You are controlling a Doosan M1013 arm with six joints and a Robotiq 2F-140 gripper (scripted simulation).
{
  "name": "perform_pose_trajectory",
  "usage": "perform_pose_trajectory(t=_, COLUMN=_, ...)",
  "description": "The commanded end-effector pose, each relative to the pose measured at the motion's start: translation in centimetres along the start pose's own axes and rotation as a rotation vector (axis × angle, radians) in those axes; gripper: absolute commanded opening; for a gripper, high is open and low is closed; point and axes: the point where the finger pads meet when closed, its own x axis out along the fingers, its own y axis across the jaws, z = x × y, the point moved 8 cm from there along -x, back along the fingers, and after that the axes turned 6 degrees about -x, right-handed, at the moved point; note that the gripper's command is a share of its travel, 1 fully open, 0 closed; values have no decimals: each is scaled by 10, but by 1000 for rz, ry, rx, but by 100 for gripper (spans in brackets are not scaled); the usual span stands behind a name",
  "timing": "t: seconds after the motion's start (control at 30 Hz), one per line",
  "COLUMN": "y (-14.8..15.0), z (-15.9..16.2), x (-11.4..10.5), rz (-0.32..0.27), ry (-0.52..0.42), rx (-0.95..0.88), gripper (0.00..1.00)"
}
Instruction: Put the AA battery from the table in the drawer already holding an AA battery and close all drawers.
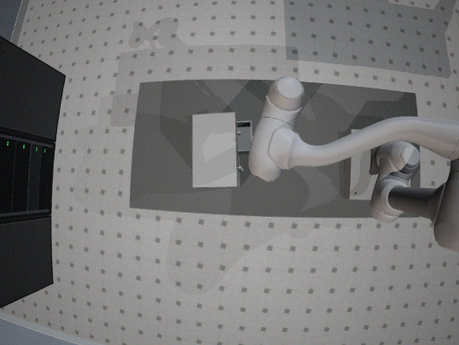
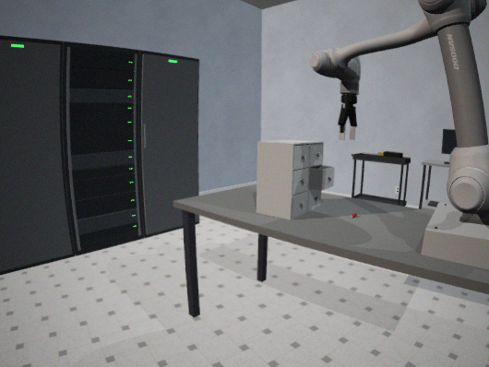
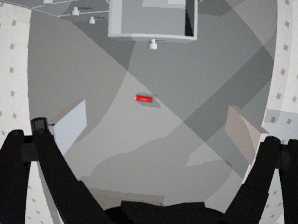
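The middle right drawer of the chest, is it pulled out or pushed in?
Pulled out. In the exterior view the drawer sticks out of the chest front; the others sit flush. The wrist view shows its open tray.
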Motion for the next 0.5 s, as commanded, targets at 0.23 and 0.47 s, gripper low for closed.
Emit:
perform_pose_trajectory(t=0.23, y=2, z=-23, x=40, rz=24, ry=175, rx=-1, gripper=100)
perform_pose_trajectory(t=0.47, y=4, z=-47, x=84, rz=48, ry=355, rx=-3, gripper=100)
